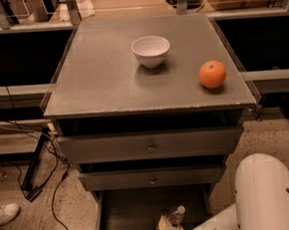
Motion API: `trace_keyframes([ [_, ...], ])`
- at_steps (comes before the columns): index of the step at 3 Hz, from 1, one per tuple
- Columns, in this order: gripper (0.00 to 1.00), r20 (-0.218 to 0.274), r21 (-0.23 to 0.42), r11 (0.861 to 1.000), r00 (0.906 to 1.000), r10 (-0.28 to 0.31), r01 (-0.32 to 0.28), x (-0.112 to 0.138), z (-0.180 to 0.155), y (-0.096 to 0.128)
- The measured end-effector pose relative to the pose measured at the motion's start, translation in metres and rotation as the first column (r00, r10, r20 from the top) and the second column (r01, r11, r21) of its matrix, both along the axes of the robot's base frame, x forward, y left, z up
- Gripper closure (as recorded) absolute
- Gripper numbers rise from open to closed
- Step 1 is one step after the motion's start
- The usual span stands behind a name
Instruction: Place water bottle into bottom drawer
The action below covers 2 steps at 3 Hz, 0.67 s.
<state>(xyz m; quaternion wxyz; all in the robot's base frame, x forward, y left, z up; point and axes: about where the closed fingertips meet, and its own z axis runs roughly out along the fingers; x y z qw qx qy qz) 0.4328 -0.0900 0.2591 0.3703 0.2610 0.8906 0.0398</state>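
Note:
The bottom drawer (127, 213) is pulled out below the two knobbed drawers, showing its grey floor. Over its right part the water bottle (175, 217) tilts, white cap up and to the right. My gripper (166, 229) reaches in from the lower right on the white arm (213, 224) and is shut on the water bottle's lower body. The bottle's base is hidden behind the gripper at the bottom edge of the view.
On the cabinet top (102, 85) stand a white bowl (151, 50) and an orange (212, 74). The arm's large white shell (268, 197) fills the lower right. Cables (49, 174) and a shoe (3, 214) lie on the floor at left.

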Motion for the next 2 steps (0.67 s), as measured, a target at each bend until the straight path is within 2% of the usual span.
trace_keyframes([
  [1,1.00,0.000,0.000,1.000,1.0000,0.000,0.000,-0.0001,-0.0002,0.0000],
  [2,1.00,-0.008,0.055,0.998,0.9998,0.018,-0.017,-0.0019,-0.0004,0.0014],
])
